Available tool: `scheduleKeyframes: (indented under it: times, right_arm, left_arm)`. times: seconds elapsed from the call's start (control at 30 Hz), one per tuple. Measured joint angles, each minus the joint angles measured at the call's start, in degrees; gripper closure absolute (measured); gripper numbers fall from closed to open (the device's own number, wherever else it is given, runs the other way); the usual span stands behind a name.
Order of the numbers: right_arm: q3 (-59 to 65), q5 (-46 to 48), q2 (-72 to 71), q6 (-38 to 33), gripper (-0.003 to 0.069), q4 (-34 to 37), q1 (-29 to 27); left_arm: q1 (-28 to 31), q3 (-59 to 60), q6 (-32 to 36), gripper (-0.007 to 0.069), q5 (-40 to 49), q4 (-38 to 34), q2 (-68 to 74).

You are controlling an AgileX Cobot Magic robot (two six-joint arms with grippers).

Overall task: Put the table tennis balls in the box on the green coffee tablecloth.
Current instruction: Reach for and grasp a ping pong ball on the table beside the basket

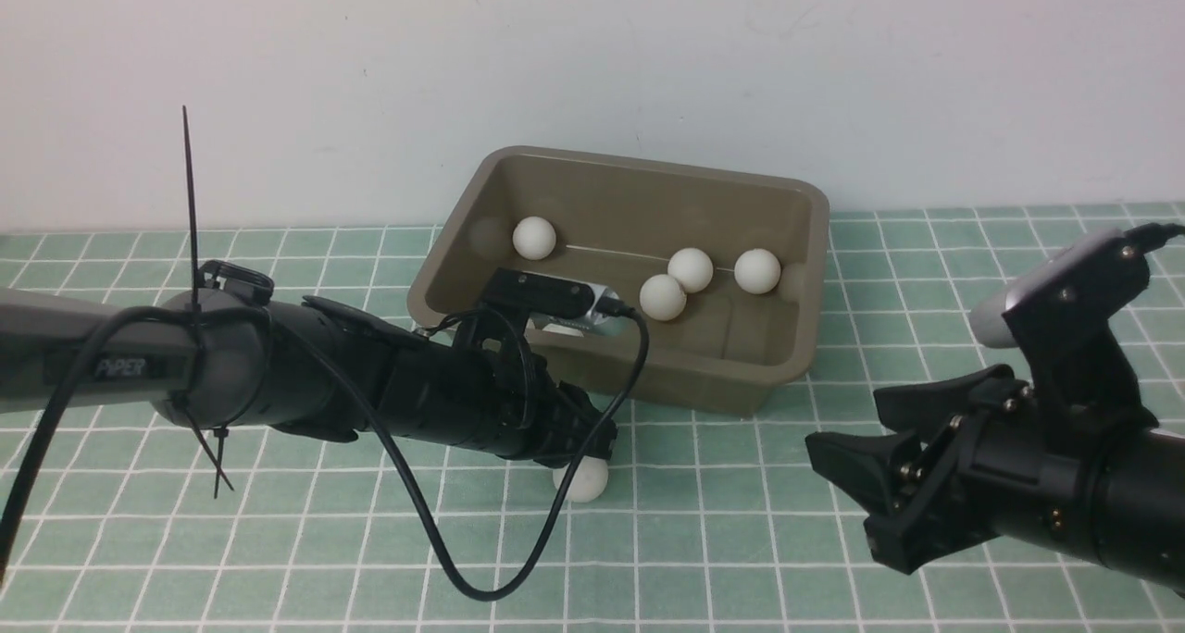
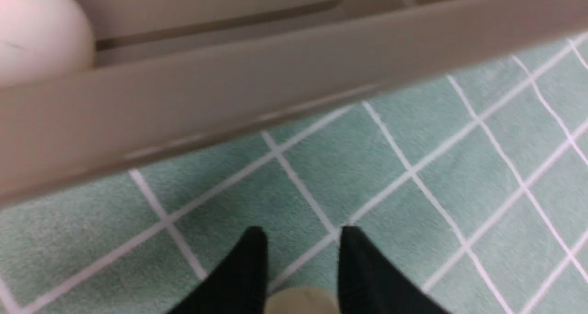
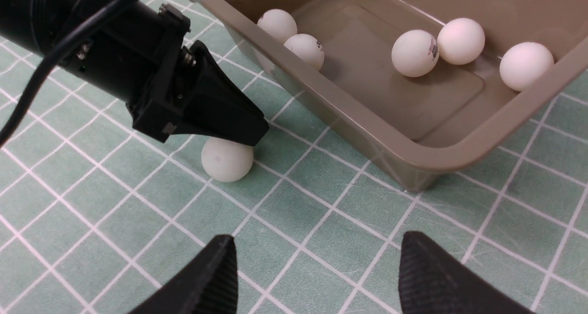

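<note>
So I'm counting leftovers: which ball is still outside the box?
The ball on the cloth, just below the left end effector's fingers; the others lie inside the box.

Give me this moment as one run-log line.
left gripper: opening just above last loose ball, cloth | right gripper: open, empty | box: six balls visible

You're looking at a teal-green cloth (image 1: 278,559) crossed by thin white lines in small squares. The box (image 1: 611,378) on it is a plain olive-brown. The balls (image 1: 690,269) are matte white, and two of them (image 3: 415,53) carry tiny dark print. Both arms are black: left end effector (image 3: 243,130), right end effector (image 1: 861,490). The far wall (image 1: 592,59) is off-white.
</note>
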Motion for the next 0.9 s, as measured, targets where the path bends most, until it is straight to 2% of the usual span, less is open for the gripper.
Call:
scheduleKeyframes:
  times: [0.17, 0.3, 0.5, 0.67, 0.77, 0.9]
  right_arm:
    - [0.0, -0.72, 0.0, 0.27, 0.023, 0.0, 0.0]
    - [0.0, -1.07, 0.0, 0.0, 0.023, 0.0, 0.0]
    - [0.0, -2.18, 0.0, -0.18, 0.0236, 0.0, 0.0]
    - [0.0, -2.6, 0.0, -0.18, 0.0239, 0.0, 0.0]
    - [0.0, -2.98, 0.0, -0.18, 0.0239, 0.0, 0.0]
    - [0.0, -3.31, 0.0, -0.18, 0.0239, 0.06, 0.0]
  left_arm:
    - [0.0, 0.0, 0.71, 0.02, 1.62, 2.41, -2.59]
    - [0.0, 0.0, -0.81, 0.0086, 1.63, 4.59, -5.51]
    - [0.0, 0.0, -15.76, 0.0096, 3.12, 19.85, -7.68]
    - [0.0, 0.0, -28.36, 0.0104, 0.84, 30.7, -7.68]
    - [0.0, 0.0, -31.12, 0.0104, -2.12, 31.99, -7.68]
    - [0.0, 0.0, -31.45, 0.0104, -3.96, 31.64, -7.68]
